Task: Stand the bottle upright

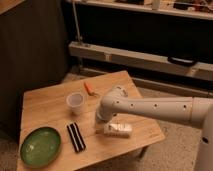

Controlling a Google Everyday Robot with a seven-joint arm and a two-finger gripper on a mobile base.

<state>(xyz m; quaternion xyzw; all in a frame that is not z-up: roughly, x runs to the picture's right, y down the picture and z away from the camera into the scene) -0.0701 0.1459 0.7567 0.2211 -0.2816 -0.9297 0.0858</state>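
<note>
The bottle [119, 130] is a small whitish-cream one, lying on its side on the wooden table [45, 107] near the front right edge. My white arm reaches in from the right and bends down over it. My gripper [102, 125] is at the bottle's left end, low over the table and mostly hidden under the wrist. Whether it touches or holds the bottle does not show.
A translucent white cup [75, 101] stands upright at the table's middle, with a small orange object [90, 89] behind it. A green plate [40, 146] lies at the front left, and a black flat bar [76, 136] lies beside it. Metal rails run behind the table.
</note>
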